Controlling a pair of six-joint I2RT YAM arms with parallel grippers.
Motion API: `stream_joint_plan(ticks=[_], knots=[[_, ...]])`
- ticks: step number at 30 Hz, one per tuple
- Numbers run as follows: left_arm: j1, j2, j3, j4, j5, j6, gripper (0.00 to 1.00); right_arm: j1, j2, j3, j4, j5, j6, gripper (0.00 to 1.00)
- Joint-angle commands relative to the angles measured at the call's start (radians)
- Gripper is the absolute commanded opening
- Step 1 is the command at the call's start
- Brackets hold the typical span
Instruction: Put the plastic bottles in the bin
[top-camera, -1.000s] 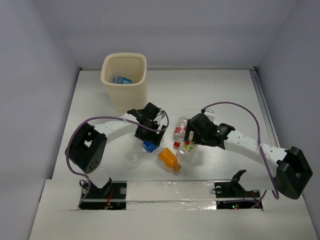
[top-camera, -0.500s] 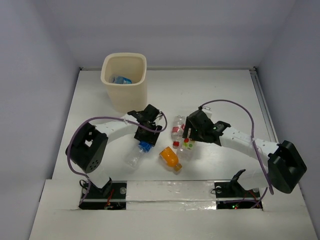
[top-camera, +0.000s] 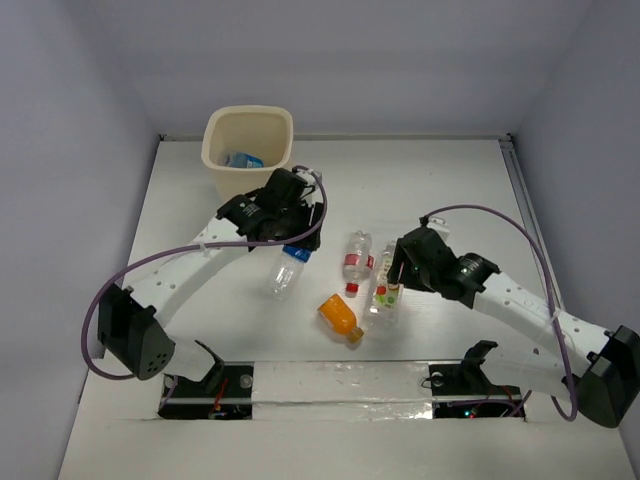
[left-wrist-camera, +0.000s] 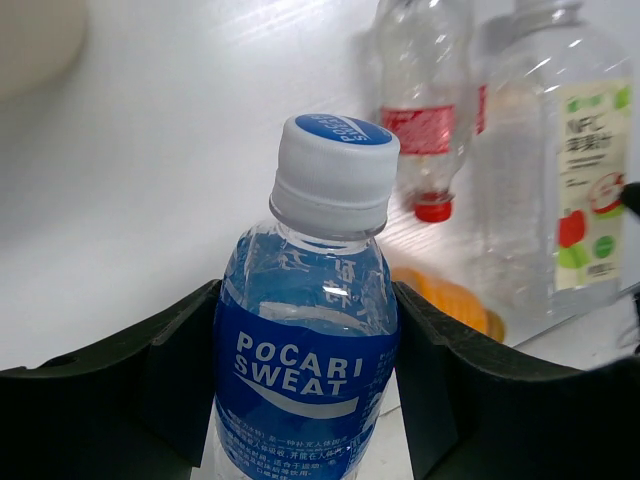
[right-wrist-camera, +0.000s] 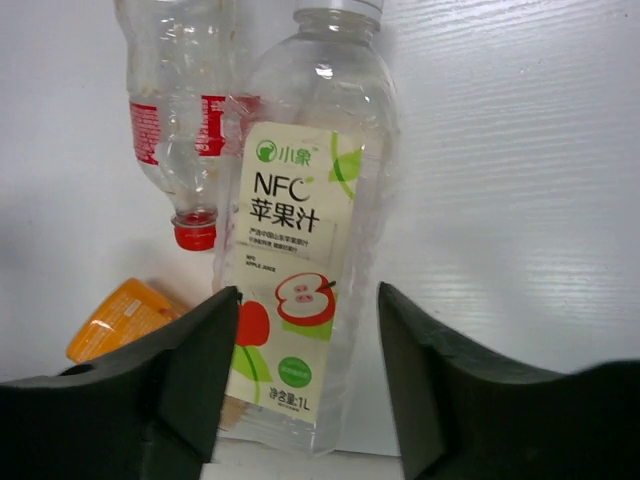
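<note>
Black, matte, wedge-shaped fingers (left-wrist-camera: 150, 390) of the left pincer (left-wrist-camera: 307, 300) are pressed against both sides of the blue bottle (left-wrist-camera: 305, 370), which is clamped at its label with the jaws at a middling width. Thin clear plastic, a glossy blue wrap lettered in white and a ridged white cap with a blue top are seen there.

The right pincer (right-wrist-camera: 300, 300) is set roughly half open above the fruit bottle (right-wrist-camera: 300, 190), with its fingers not yet around it. The plastic is not gripped. That bottle is smooth, clear and round-shouldered, with a pale label printed with apples, and it is lying on the white table (top-camera: 450, 190).

Just beside it lies the red bottle (right-wrist-camera: 180, 110), crinkled and clear, with a red band and a red cap. Near that cap lies the orange bottle (right-wrist-camera: 125, 315), opaque and rounded.

Only from above is the cream bin (top-camera: 245, 190) shown whole. It is smooth plastic with a rounded-square rim and tapering walls, standing upright at the far left of the table with a second blue bottle (top-camera: 243, 159) inside. The held blue bottle is seen there tilted, just in front of the bin. Label lettering is legible only in the wrist views.
</note>
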Motion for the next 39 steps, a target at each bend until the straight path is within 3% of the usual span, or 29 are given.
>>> stream_joint_plan(ticks=[1,2,3,4,8,15,19,25,31,37,39], knots=[[-0.002,-0.028,0.089,-0.050,0.000,-0.023,0.38,-0.006,0.009,0.024,-0.064,0.016,-0.026,0.68],[-0.002,-0.028,0.103,-0.052,0.000,-0.028,0.37,-0.006,0.021,0.025,-0.079,0.023,-0.028,0.76],[-0.002,-0.030,0.123,-0.050,0.003,-0.035,0.37,-0.006,0.031,0.025,-0.086,0.032,-0.024,0.95],[-0.002,-0.034,0.132,-0.046,0.012,-0.038,0.37,-0.006,0.040,0.024,-0.087,0.043,-0.025,1.00],[0.019,-0.028,0.241,-0.034,0.012,-0.052,0.37,-0.017,0.087,0.053,-0.041,0.024,-0.045,1.00],[0.123,0.073,0.687,-0.046,-0.025,-0.057,0.37,-0.017,0.127,0.168,-0.041,0.019,-0.063,1.00],[0.211,0.122,0.842,-0.018,-0.072,-0.081,0.37,-0.017,0.182,0.171,-0.018,-0.009,-0.068,1.00],[0.358,0.128,0.847,0.138,-0.052,-0.159,0.37,-0.026,0.299,0.152,0.026,0.031,-0.068,1.00],[0.389,0.156,0.887,0.244,-0.132,-0.137,0.38,-0.026,0.410,0.159,0.060,0.033,-0.093,1.00],[0.389,0.165,0.750,0.457,-0.275,-0.072,0.39,-0.026,0.451,0.120,0.109,-0.010,-0.103,1.00],[0.389,0.170,0.686,0.547,-0.319,-0.028,0.39,-0.026,0.434,0.107,0.118,-0.010,-0.102,0.95]])
